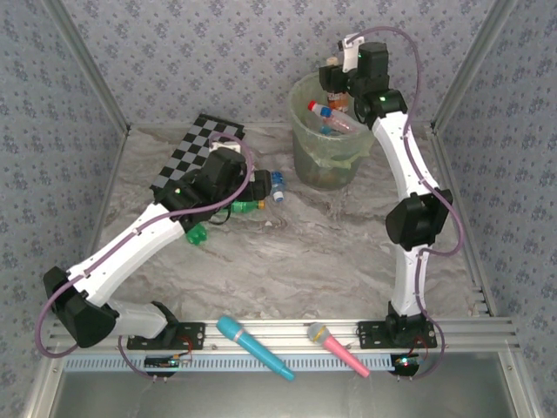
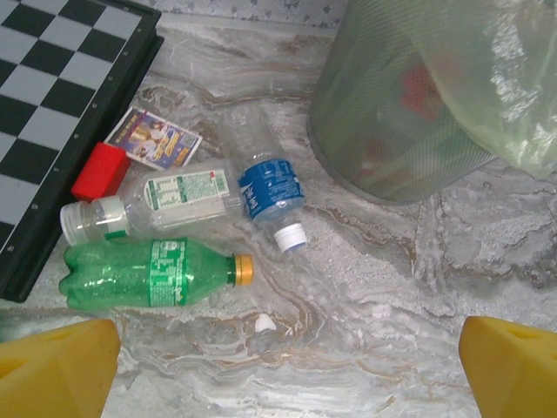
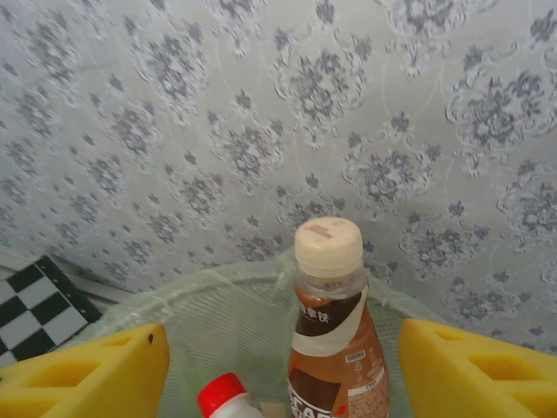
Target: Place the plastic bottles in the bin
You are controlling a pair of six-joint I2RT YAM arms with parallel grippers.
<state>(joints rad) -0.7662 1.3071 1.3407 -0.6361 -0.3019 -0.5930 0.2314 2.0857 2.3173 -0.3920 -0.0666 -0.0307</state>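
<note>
Brown bottle [image 3: 335,348], red-capped bottle [image 3: 222,396] (bin [image 3: 222,318] behind them): lower parts cut off at the bottom edge

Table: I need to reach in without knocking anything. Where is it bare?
Bare marble lies between the bin and the microphones at the near edge. Crowded: bottles, red block and card beside the chessboard, left of the bin.

The walls [image 1: 218,52] go around three sides. They have pale blue-grey paper with little grey flowers on it. The desk [image 1: 322,261] has a top that looks like white and grey marble, with wavy lines. Thin silver metal posts [image 1: 93,74] lean up at the corners. A silver metal rail [image 1: 287,329] runs along the near edge. The light is soft and even.
</note>
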